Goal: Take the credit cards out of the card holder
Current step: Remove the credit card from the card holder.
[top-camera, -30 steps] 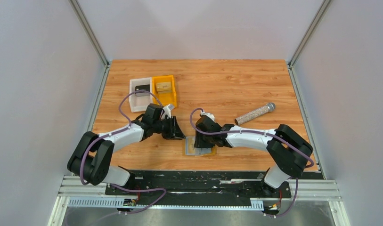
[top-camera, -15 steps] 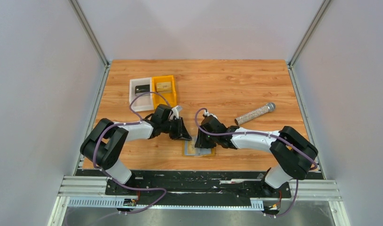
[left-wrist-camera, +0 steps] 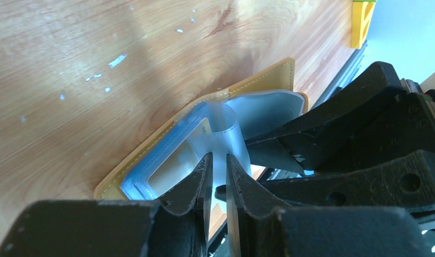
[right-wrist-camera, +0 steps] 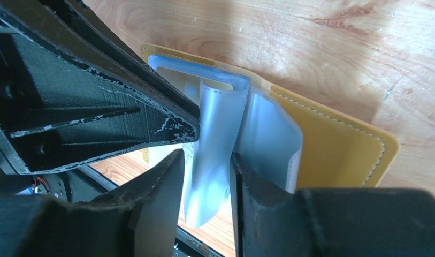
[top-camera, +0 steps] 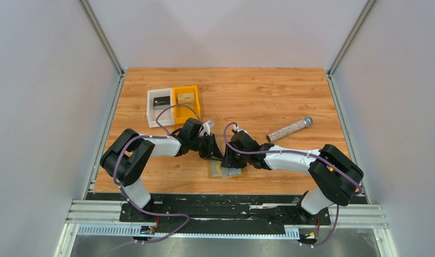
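Swinging inward over the last second, the left gripper [top-camera: 215, 152] is now meeting the right gripper [top-camera: 229, 159], with the card holder [top-camera: 228, 172] lying open just beneath both. From the left wrist, its jaws are standing narrow right at a light-blue inner panel [left-wrist-camera: 268, 110] ahead of the tips; whether they are pinching it I cannot tell. From the right wrist, the right fingers [right-wrist-camera: 156, 193] are standing open with that raised panel between them. No card is showing outside yet, so both grippers are probably setting up the pull.

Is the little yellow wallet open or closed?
Open. The card holder lies spread on the table, light-blue inside facing up, with a clear sleeve lifted between the right gripper's fingers.
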Robot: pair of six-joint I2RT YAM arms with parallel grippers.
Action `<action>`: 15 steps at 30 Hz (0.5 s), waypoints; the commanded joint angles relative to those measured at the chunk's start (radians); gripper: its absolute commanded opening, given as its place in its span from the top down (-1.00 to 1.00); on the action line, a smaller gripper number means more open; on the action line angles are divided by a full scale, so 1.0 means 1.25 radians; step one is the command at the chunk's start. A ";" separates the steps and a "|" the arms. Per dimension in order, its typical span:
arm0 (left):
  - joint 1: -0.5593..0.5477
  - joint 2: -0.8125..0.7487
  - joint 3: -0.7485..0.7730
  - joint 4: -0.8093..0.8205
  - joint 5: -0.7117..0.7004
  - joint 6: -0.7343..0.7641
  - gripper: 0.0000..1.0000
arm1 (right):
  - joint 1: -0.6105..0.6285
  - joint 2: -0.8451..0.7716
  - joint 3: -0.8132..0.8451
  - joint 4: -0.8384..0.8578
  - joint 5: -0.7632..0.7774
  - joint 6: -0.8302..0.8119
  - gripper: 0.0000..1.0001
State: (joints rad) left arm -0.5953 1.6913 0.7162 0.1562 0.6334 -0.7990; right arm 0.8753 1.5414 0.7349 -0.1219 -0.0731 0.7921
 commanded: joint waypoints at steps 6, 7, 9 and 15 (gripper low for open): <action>-0.018 0.021 0.001 0.150 0.072 -0.071 0.55 | -0.017 -0.067 0.033 -0.068 0.010 -0.023 0.02; -0.019 0.025 0.001 0.157 0.074 -0.077 0.55 | -0.020 -0.076 0.031 -0.074 0.014 -0.023 0.01; -0.021 0.037 -0.001 0.183 0.081 -0.089 0.55 | -0.022 -0.094 0.029 -0.089 0.027 -0.026 0.00; -0.028 0.073 0.000 0.242 0.092 -0.121 0.56 | -0.021 -0.097 0.039 -0.120 0.039 -0.039 -0.05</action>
State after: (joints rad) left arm -0.6235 1.7653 0.7155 0.3618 0.7189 -0.9115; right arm 0.8528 1.4326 0.7425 -0.2420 -0.0452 0.7689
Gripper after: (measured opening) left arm 0.225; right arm 0.513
